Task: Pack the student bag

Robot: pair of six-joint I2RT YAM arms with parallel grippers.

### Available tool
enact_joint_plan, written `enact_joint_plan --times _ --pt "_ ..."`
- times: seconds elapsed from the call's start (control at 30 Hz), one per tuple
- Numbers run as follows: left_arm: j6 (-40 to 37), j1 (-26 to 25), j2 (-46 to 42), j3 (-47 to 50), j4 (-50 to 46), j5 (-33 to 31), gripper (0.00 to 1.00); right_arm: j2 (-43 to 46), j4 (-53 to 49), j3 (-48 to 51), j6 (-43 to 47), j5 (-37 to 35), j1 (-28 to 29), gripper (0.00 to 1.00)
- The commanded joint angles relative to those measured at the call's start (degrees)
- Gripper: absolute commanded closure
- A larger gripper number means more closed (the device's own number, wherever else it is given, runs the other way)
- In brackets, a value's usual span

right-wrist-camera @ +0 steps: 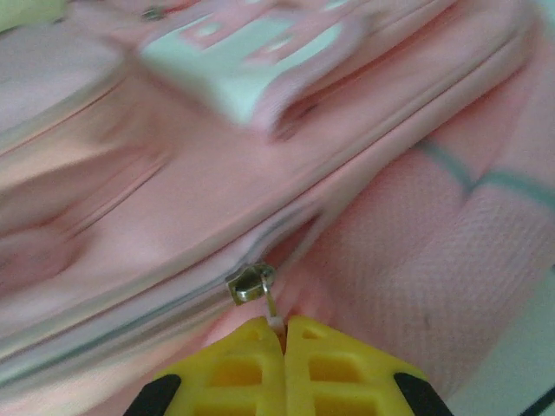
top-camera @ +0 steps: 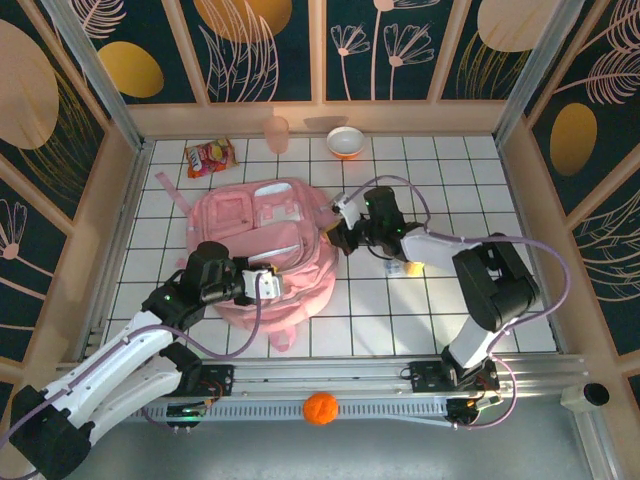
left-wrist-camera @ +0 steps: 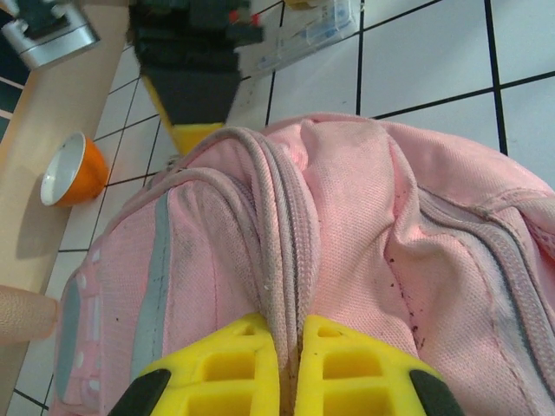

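Here, the student bag (top-camera: 265,245) lies flat on the white tiled table (top-camera: 470,180), left of the middle. Its top end points to the near edge and a strap trails toward the near edge. Between the bag and the left edge runs a narrow strip of open tiles. The right half of the table is the widest free stretch, crossed by the right arm alone, with a small clear packet (top-camera: 405,267) under its forearm.

Along the far edge stand a pink cup (top-camera: 277,133) and an orange bowl (top-camera: 345,142), just apart from each other. A snack packet (top-camera: 210,157) lies near the far-left corner, close to the bag's far strap. On the metal rail (top-camera: 540,370) at the near edge, between the two arm bases, sits an orange ball (top-camera: 320,408).

The left gripper (left-wrist-camera: 290,338) is at the bag's near-left part, its yellow jaws pressed together on a raised ridge of zip trim and pink fabric. The right gripper (right-wrist-camera: 284,328) is at the bag's right side. Its jaws are closed on the thin tab of the metal zip pull (right-wrist-camera: 251,283), which sits at the end of an opened stretch of zip.

The surface is glossy white tile with dark grout lines. Pale wooden walls (top-camera: 520,170) rise on the left, far and right sides, topped by dark panels with gold leaf shapes.
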State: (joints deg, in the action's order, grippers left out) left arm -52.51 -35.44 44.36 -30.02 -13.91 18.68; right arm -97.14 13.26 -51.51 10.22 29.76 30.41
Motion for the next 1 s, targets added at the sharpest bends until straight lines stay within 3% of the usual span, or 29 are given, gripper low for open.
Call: enact_joint_plan --times 0.0,0.23,0.33,0.4,0.47,0.63,0.8,0.97 --pt "-2.5 -0.9 -3.9 -1.3 -0.4 10.0 1.00 -3.1 3.1 -3.5 -3.5 -21.6 -4.1 1.00" --pt "1.8 -1.0 -4.8 2.6 5.5 5.5 0.99 4.3 5.1 2.5 -1.6 -20.0 -0.8 1.00" --pt "5.0 -0.9 -4.4 3.2 8.1 4.0 0.70 8.4 4.3 5.7 -0.9 -20.4 1.1 0.98" --pt "7.7 -1.0 -4.3 2.5 8.4 3.0 0.47 11.2 3.2 7.3 -0.5 -21.7 3.1 0.80" --pt "12.9 -1.0 -4.8 0.9 7.9 1.9 0.28 14.9 2.6 9.3 0.4 -23.4 5.2 0.70" --pt "17.9 -0.9 -5.8 -0.4 3.7 -2.3 0.23 22.9 3.6 14.4 1.9 -22.8 9.6 0.62" --pt "13.3 -1.0 -1.4 0.4 1.6 -10.6 0.23 28.0 5.9 19.0 5.2 -21.9 13.5 0.61" --pt "11.7 -1.0 3.7 -0.4 5.1 -10.4 0.23 29.8 7.1 21.0 6.3 -22.8 15.2 0.60"
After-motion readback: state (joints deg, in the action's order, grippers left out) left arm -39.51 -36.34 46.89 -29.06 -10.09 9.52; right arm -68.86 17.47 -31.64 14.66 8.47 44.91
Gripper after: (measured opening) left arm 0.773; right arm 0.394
